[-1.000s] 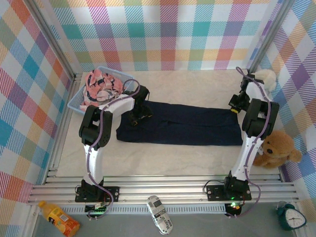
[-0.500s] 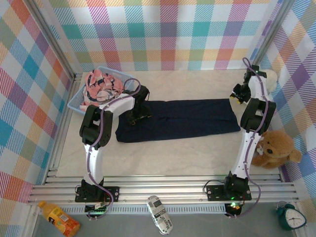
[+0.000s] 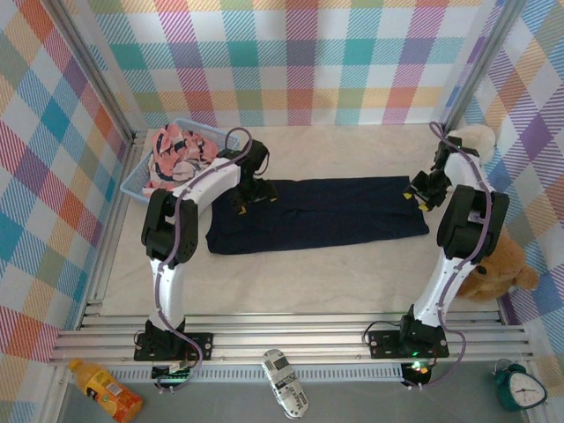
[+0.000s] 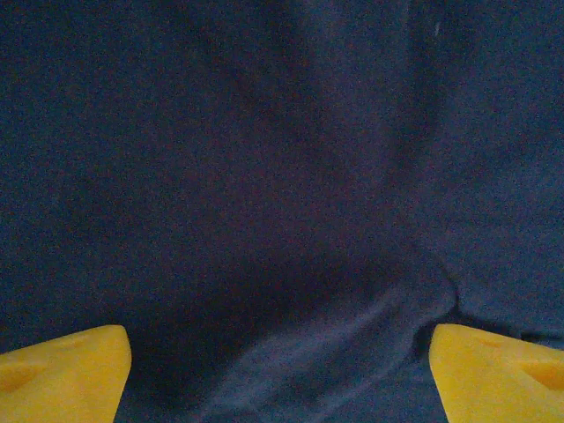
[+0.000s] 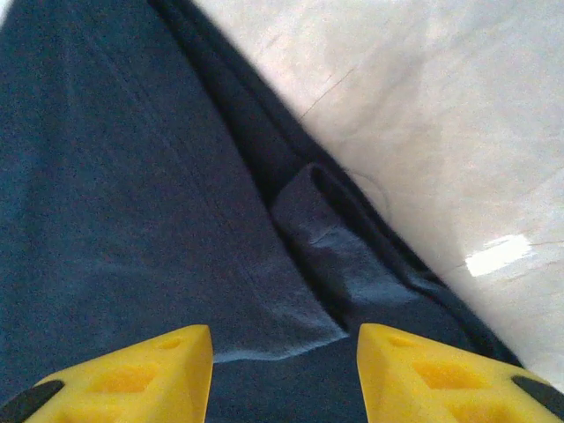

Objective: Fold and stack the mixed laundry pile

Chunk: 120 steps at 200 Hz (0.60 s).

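navy trousers lay flat as a long band across the middle of the table (image 3: 308,282), running left to right. left pincer (image 3: 252,196) hung over its left end, fingers spread wide, gripping nothing. right pincer (image 3: 418,196) sat over the right hem, also spread, cloth below but not pinched. pink printed garment (image 3: 181,152) was bunched in the blue basket (image 3: 131,187) at the far left corner.
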Tool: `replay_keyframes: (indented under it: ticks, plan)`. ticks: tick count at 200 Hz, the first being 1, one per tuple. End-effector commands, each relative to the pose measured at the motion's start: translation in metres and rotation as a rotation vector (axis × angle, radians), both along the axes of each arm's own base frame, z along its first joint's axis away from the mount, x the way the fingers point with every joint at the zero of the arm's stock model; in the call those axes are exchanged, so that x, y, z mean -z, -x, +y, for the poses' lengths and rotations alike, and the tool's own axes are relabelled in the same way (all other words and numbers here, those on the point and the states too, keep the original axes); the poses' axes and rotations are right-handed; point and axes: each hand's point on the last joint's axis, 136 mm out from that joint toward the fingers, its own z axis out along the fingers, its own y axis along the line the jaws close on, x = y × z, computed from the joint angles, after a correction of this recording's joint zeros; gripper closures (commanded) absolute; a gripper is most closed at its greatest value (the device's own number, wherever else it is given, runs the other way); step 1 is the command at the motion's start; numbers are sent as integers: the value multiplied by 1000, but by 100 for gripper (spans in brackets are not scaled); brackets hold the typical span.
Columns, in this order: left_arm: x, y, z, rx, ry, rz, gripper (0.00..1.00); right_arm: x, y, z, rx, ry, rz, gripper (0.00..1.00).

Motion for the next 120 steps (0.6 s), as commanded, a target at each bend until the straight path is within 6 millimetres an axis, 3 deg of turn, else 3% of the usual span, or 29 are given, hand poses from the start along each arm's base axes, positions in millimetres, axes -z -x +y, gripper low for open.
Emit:
replay_keyframes:
  ticks: [1, 31, 69, 94, 120]
  plan:
    - [-5, 29, -3, -19, 21, 33, 12, -2, -7, 49, -80, -56, -24, 52]
    - [-9, 36, 17, -78, -47, 1, 13, -23, -5, 119, -175, -98, -64, 52]
    - [-30, 29, 48, -165, -46, -77, 15, -43, 21, 244, -364, -279, -146, 55]
    - [-24, 25, 76, -214, -20, -81, 25, -46, 39, 317, -521, -427, -205, 60]
    - [-13, 26, 97, -225, 15, -69, 33, -41, 57, 371, -662, -473, -207, 61]
